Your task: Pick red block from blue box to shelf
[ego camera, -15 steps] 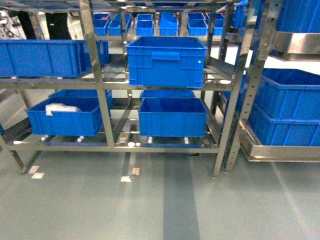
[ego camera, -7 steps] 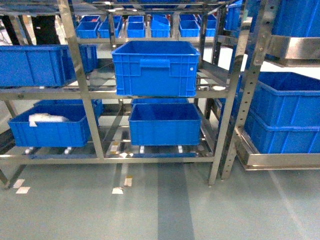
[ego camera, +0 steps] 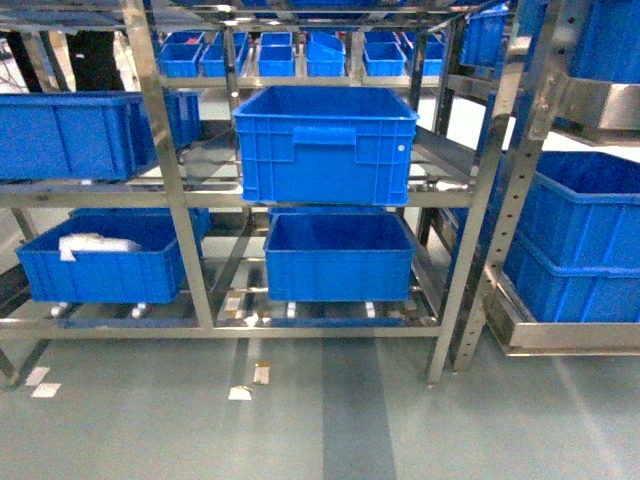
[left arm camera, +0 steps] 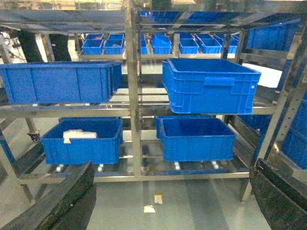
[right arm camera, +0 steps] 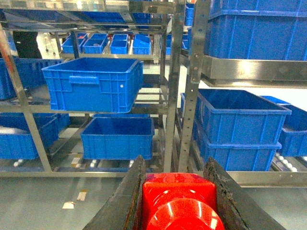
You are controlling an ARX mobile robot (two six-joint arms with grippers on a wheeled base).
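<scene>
In the right wrist view my right gripper (right arm camera: 175, 167) is shut on the red block (right arm camera: 177, 201), a glossy red cube whose round stud faces the camera. The shelf (ego camera: 165, 150) is a shiny steel rack that stands ahead across the floor. It also shows in the left wrist view, shelf (left arm camera: 132, 96), and in the right wrist view, shelf (right arm camera: 170, 96). My left gripper (left arm camera: 172, 165) is open, its dark fingers (left arm camera: 72, 201) wide apart with only floor between them. The blue box is out of view. Neither gripper shows in the head view.
Bright blue ribbed crates sit on the rack: one on the middle tier (ego camera: 325, 140), one below it (ego camera: 340, 255), and one at lower left holding white material (ego camera: 100, 260). A second rack (ego camera: 520, 200) with stacked crates (ego camera: 590, 240) stands at the right. Tape marks (ego camera: 250, 380) lie on the floor.
The head view has shifted. The rack slid left and came closer, then drifted slightly right and down in the frame.
</scene>
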